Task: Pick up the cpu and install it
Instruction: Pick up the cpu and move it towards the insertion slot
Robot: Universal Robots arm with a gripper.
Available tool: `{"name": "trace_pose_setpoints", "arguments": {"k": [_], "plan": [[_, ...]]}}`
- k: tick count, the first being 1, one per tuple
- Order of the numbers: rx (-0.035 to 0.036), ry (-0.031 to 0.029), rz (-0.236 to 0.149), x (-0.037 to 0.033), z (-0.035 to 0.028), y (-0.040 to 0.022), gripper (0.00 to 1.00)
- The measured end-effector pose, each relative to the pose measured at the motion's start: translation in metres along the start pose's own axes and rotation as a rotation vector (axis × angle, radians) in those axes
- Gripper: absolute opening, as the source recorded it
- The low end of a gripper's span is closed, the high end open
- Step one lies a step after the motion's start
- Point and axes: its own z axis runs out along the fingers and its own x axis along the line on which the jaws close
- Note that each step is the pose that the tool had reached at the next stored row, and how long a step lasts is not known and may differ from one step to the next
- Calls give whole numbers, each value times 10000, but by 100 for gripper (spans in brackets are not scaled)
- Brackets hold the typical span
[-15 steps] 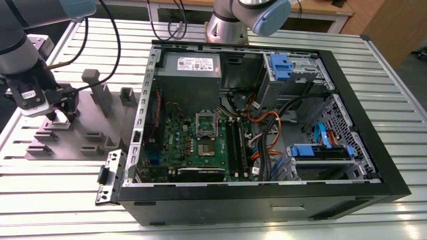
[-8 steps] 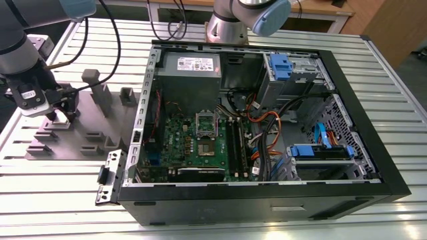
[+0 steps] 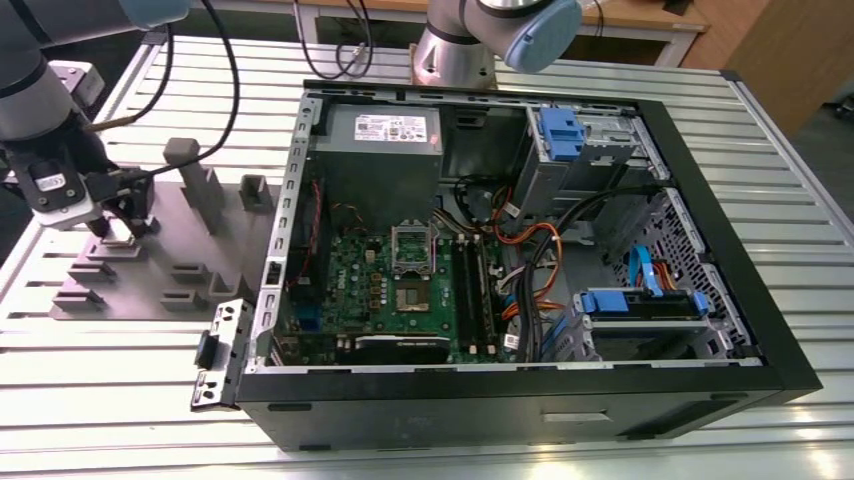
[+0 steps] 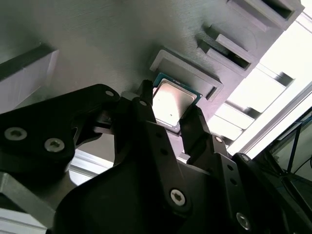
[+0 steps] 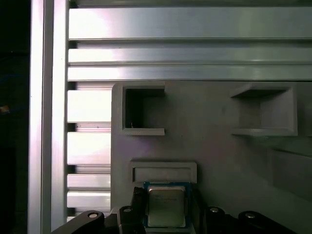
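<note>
Now in hand: pick-up stage, by judgement; cpu (image 4: 173,103) pinched on two opposite edges by gripper (image 3: 120,228).
Place of the chip: low over grey fixture block (image 3: 160,270), to the exterior view's left of the computer case (image 3: 534,400), well apart from it.
Lift: cannot tell whether clear of the block's pocket.
Call of the move: by judgement, a level hold, no tilt, no scrape on the pocket walls, firm but light pressure on the rim.
Socket (image 3: 411,243): inside the case, on green motherboard (image 3: 387,300); install not yet done.
Surface: slatted aluminium table (image 3: 747,150), under the case and running out on all sides.
Room: arm base (image 3: 461,50) just behind the case; wooden furniture (image 3: 787,50) beyond the case, at the exterior view's right.
</note>
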Motion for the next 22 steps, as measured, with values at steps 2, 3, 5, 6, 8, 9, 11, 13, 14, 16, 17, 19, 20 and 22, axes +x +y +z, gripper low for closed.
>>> {"name": "trace_pose_setpoints", "arguments": {"k": [2, 3, 5, 6, 8, 9, 11, 13, 14, 16, 17, 19, 20, 22], "plan": [[-1, -1, 0, 0, -26, 1, 47], [0, 0, -1, 0, -37, 1, 47], [0, -1, 0, 0, -50, 2, 47], [-1, -1, 0, 0, -56, 2, 47], [-1, -1, 0, 1, -66, 3, 47], [-1, -2, 0, 1, -67, 3, 47], [0, -1, -1, 1, -75, 3, 47], [0, 1, -1, 1, -77, 3, 47], [1, 2, 0, 1, -80, 3, 47], [0, -1, -1, 1, -82, 3, 47], [0, 0, -1, 1, -84, 3, 47], [0, 0, 0, 1, -87, 3, 47], [0, 1, -1, 1, -89, 3, 47], [0, -1, -1, 1, -92, 4, 47]]}}
